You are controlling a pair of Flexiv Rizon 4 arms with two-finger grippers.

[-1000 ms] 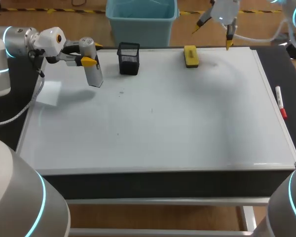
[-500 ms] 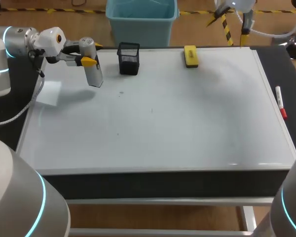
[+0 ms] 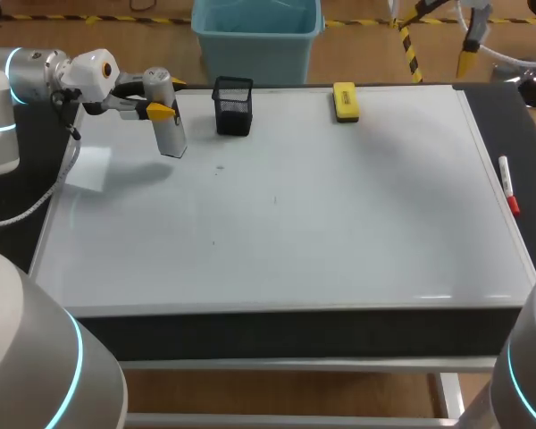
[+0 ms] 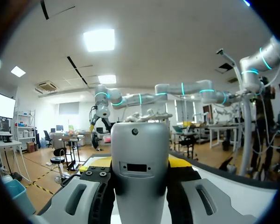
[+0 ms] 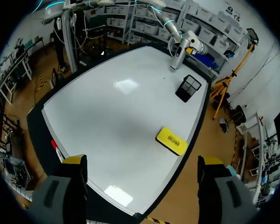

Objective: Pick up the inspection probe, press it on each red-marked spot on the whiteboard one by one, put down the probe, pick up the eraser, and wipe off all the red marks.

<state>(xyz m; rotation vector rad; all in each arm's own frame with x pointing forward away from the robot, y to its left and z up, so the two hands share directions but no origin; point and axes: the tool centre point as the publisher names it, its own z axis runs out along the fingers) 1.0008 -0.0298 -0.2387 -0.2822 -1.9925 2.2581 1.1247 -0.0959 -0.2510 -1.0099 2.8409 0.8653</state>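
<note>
Head view: the left gripper (image 3: 165, 96) is clamping the inspection probe (image 3: 169, 130) by its upper part, with a yellow tip on each side. The probe is standing upright near the far left corner of the whiteboard (image 3: 339, 232); whether its foot is touching the board I cannot tell. It is looking like a stiff, smooth cylinder of moderate weight, so a firm hold high on the body, as here, is probably keeping it from sliding when pressed. The eraser (image 3: 345, 101) is lying at the far edge, with a mesh cup (image 3: 233, 105) between it and the probe and a marker (image 3: 508, 186) by the right edge; no red marks are showing. The right gripper (image 3: 445, 34) is hanging beyond the far right corner, spread wide and carrying nothing.

Left wrist view: the probe (image 4: 140, 140) is filling the space between the fingers (image 4: 79, 200), both sides pressing on it.

Right wrist view: the fingers (image 5: 65, 186) are standing far apart over the board, nothing between them; the eraser (image 5: 171, 141) is lying ahead, untouched.

Against the earlier frames, the right arm is pulling away from above the eraser toward the far right corner; the left arm and probe are holding the same place.
</note>
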